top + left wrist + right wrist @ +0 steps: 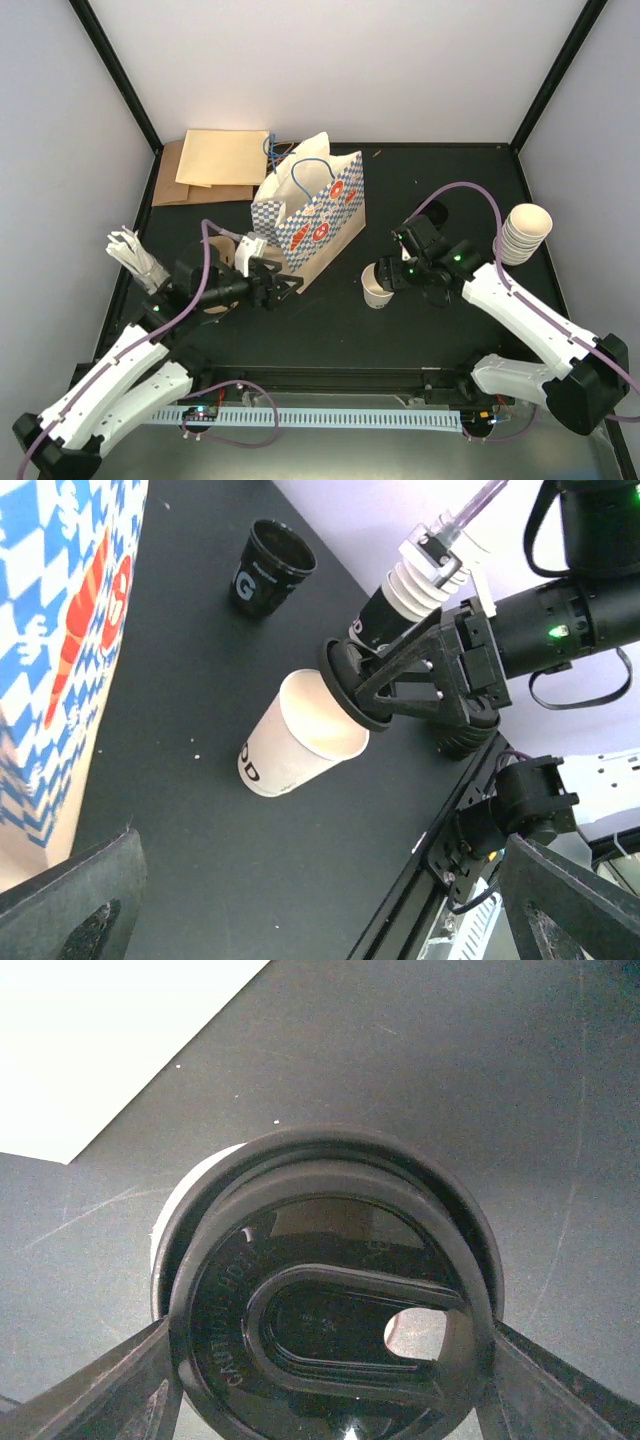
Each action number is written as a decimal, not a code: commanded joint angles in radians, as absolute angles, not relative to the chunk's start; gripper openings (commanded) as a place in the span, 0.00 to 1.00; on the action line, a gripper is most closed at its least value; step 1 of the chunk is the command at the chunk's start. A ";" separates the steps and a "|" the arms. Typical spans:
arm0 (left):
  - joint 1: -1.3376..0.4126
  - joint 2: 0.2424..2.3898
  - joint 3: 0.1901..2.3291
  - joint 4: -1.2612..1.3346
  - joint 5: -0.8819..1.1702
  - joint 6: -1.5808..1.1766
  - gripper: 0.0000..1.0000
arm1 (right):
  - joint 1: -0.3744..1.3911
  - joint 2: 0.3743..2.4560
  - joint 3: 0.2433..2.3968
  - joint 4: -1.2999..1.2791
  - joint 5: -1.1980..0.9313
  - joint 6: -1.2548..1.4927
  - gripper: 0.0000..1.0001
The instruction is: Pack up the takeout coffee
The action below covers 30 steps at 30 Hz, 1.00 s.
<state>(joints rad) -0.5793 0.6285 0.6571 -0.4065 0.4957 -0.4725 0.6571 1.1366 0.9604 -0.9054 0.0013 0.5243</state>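
The cream-white paper cup [377,289] [296,738] stands open on the black table, just right of the blue-checked bag [312,214]. My right gripper [396,272] [335,1385] is shut on the round black lid [349,686] [335,1320]. The lid sits tilted over the cup's rim on the right arm's side. In the right wrist view a sliver of the cup's white rim [168,1222] shows behind the lid. My left gripper [277,285] [320,920] is open and holds nothing. It hangs by the bag's near corner, left of the cup.
A tall stack of cream cups [524,233] stands at the right edge. A black cup [268,568] sits behind the right gripper. Flat brown paper bags [213,162] lie at the back left, and white wrapped items [135,256] lie at the left edge.
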 commanded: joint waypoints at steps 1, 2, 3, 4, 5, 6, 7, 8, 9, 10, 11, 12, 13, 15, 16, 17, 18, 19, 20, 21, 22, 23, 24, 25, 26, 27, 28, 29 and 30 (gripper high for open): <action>-0.645 0.694 0.666 -0.336 0.408 -0.528 0.99 | 0.668 1.142 0.951 -0.896 -0.001 0.502 0.76; -0.657 0.707 0.670 -0.340 0.392 -0.528 0.99 | 0.669 1.141 0.951 -0.894 0.000 0.500 0.76; -0.670 0.718 0.675 -0.347 0.375 -0.528 0.99 | 0.670 1.140 0.950 -0.893 0.000 0.498 0.76; -0.679 0.727 0.680 -0.353 0.366 -0.528 0.99 | 0.672 1.141 0.950 -0.894 0.001 0.498 0.76; -0.686 0.736 0.683 -0.358 0.359 -0.530 0.99 | 0.675 1.143 0.951 -0.896 0.003 0.496 0.76; -0.691 0.742 0.686 -0.362 0.352 -0.534 0.99 | 0.681 1.144 0.951 -0.896 0.006 0.496 0.76; -0.696 0.748 0.688 -0.364 0.348 -0.538 0.99 | 0.686 1.147 0.952 -0.898 0.014 0.497 0.76; -0.700 0.754 0.689 -0.368 0.345 -0.545 0.99 | 0.692 1.149 0.953 -0.901 0.023 0.498 0.76; -0.705 0.762 0.690 -0.368 0.338 -0.550 0.99 | 0.698 1.153 0.955 -0.902 0.030 0.500 0.76; -0.710 0.768 0.688 -0.367 0.331 -0.560 0.99 | 0.706 1.158 0.957 -0.904 0.037 0.501 0.76; -0.718 0.780 0.682 -0.356 0.322 -0.576 0.99 | 0.709 1.160 0.958 -0.903 0.041 0.503 0.76; -0.728 0.794 0.674 -0.339 0.320 -0.592 0.99 | 0.714 1.163 0.957 -0.903 0.046 0.504 0.76; -0.740 0.820 0.671 -0.312 0.323 -0.605 0.99 | 0.718 1.166 0.957 -0.901 0.049 0.505 0.76; -0.770 0.861 0.682 -0.294 0.310 -0.615 0.99 | 0.725 1.174 0.961 -0.902 0.057 0.506 0.76; -0.785 0.876 0.688 -0.288 0.299 -0.614 0.99 | 0.729 1.177 0.964 -0.904 0.060 0.506 0.76; -0.797 0.888 0.693 -0.280 0.287 -0.614 0.99 | 0.732 1.180 0.966 -0.905 0.063 0.506 0.76; -0.802 0.897 0.693 -0.273 0.279 -0.614 0.99 | 0.738 1.183 0.967 -0.905 0.068 0.507 0.76; -0.805 0.903 0.693 -0.260 0.275 -0.614 0.99 | 0.741 1.186 0.967 -0.904 0.070 0.507 0.76; -0.806 0.907 0.691 -0.248 0.273 -0.615 0.99 | 0.743 1.190 0.968 -0.902 0.071 0.506 0.75; -0.807 0.912 0.690 -0.237 0.270 -0.616 0.99 | 0.747 1.193 0.969 -0.905 0.074 0.507 0.74; -0.808 0.917 0.690 -0.231 0.264 -0.617 0.99 | 0.749 1.195 0.970 -0.904 0.077 0.507 0.74; -0.807 0.922 0.688 -0.230 0.257 -0.619 0.99 | 0.751 1.195 0.971 -0.906 0.079 0.506 0.74; -0.807 0.926 0.689 -0.229 0.249 -0.620 0.99 | 0.754 1.195 0.973 -0.908 0.082 0.506 0.74; -0.807 0.929 0.689 -0.230 0.241 -0.622 0.99 | 0.756 1.196 0.976 -0.910 0.084 0.506 0.74; -0.807 0.931 0.688 -0.233 0.229 -0.625 0.99 | 0.755 1.194 0.976 -0.912 0.087 0.504 0.74; -0.807 0.932 0.688 -0.239 0.217 -0.632 0.99 | 0.756 1.194 0.978 -0.914 0.090 0.503 0.74; -0.807 0.935 0.692 -0.246 0.202 -0.640 0.99 | 0.755 1.195 0.981 -0.916 0.093 0.502 0.74; -0.807 0.940 0.699 -0.263 0.189 -0.647 0.99 | 0.756 1.194 0.982 -0.919 0.096 0.501 0.74; -0.807 0.944 0.708 -0.281 0.179 -0.656 0.99 | 0.756 1.194 0.984 -0.921 0.098 0.501 0.75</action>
<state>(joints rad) -0.8013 0.9298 0.6582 -0.2726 0.2489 -0.6186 0.7486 1.1927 0.9554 -0.9081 0.0662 0.5083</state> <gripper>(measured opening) 0.988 0.747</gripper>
